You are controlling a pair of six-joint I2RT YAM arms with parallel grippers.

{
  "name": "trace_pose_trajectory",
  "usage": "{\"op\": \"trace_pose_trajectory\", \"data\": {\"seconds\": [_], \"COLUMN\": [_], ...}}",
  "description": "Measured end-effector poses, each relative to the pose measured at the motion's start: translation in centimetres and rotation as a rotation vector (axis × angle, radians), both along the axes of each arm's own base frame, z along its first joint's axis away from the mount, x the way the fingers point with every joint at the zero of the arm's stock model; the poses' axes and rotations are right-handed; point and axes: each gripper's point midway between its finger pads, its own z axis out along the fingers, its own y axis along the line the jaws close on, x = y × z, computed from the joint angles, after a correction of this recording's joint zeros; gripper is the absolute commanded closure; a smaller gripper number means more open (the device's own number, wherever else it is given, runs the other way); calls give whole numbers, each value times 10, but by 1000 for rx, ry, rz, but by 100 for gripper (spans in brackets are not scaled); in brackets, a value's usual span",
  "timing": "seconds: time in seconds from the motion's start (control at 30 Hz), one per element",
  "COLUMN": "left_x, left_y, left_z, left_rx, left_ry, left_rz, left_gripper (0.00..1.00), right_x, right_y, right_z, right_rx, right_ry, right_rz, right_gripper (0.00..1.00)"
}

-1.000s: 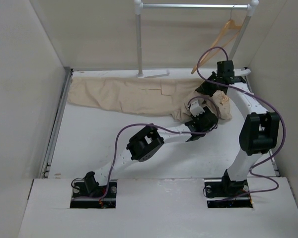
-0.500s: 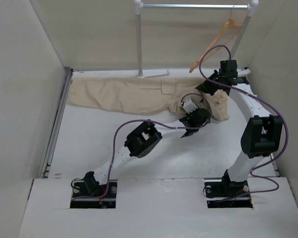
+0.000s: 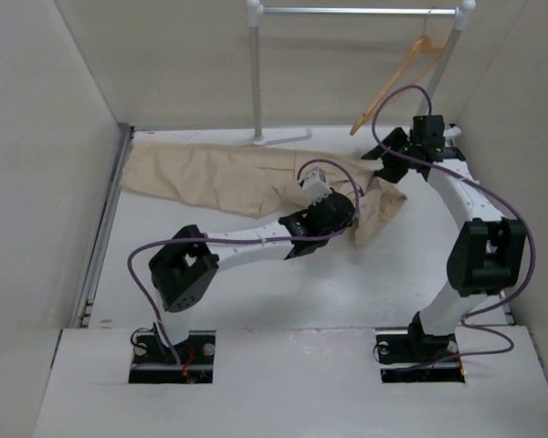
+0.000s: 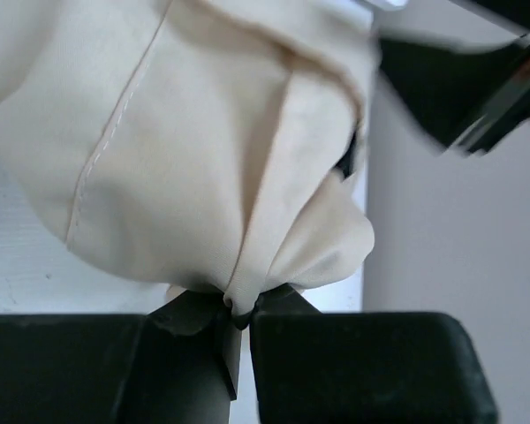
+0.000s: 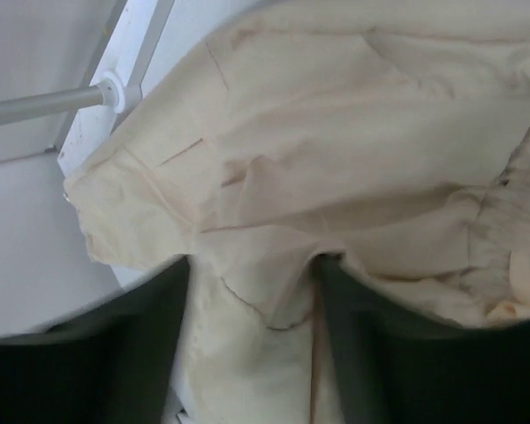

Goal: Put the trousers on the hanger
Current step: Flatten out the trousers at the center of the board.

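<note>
The beige trousers lie along the back of the table, legs stretched to the left and the waist end bunched at the right. My left gripper sits at that bunched end. In the left wrist view it is shut on a pinched fold of the trousers. My right gripper hovers just behind the same end. Its fingers stand wide apart, open, with the trousers lying loose between them. The light-orange hanger hangs from the rail at the back right, above the right gripper.
A white garment rail with a metal bar stands at the back, and its foot shows beside the cloth. High walls close in the left, right and back. A metal strip runs along the table's left edge.
The right gripper opened and let go of the bunched waist end. The left gripper shut on the trousers; its elbow swung left and the cloth there was lifted.
</note>
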Motion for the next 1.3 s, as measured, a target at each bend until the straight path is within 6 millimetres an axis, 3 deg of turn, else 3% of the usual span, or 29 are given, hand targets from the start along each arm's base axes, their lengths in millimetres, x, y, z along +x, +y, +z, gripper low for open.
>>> {"op": "trace_pose_trajectory", "data": {"seconds": [0.07,0.13,0.23,0.33,0.37,0.4,0.47,0.53,0.63,0.73,0.87,1.03,1.17,1.3], "left_x": [-4,-3,-2,0,2,4,8,12,14,16,18,20,20,22], "left_y": [3,5,12,19,21,22,25,27,31,32,30,31,35,37], "left_z": [14,15,0,-11,-13,-13,-14,-15,-19,-20,-24,-45,-60,-61], "left_rx": [-21,-24,0,13,14,11,3,-5,-8,-17,-29,-23,-9,-18], "left_ry": [-7,-1,30,59,66,72,82,89,105,116,128,169,200,209], "left_rz": [-13,-19,-27,-36,-37,-39,-42,-45,-52,-63,-78,-84,-82,-81], "left_gripper": [100,100,100,100,100,100,100,100,100,99,99,99,99,99], "right_x": [-20,-52,-93,-120,-132,-142,-168,-196,-231,-255,-262,-242,-224,-204], "right_y": [0,-2,-16,-37,-42,-43,-37,-24,0,23,42,52,51,50], "right_z": [-5,-7,7,30,31,28,9,-25,-75,-110,-125,-137,-155,-159], "right_rx": [-37,-73,-105,-122,-130,-128,-119,-103,-68,-30,4,-31,-91,-132], "right_ry": [-7,-14,-68,-165,-185,-193,-177,-122,-21,51,51,76,123,121], "right_rz": [21,26,-24,-115,-139,-150,-147,-109,-26,51,118,132,116,95], "right_gripper": [13,14,39,72,80,80,65,35,31,25,21,22,29,47]}}
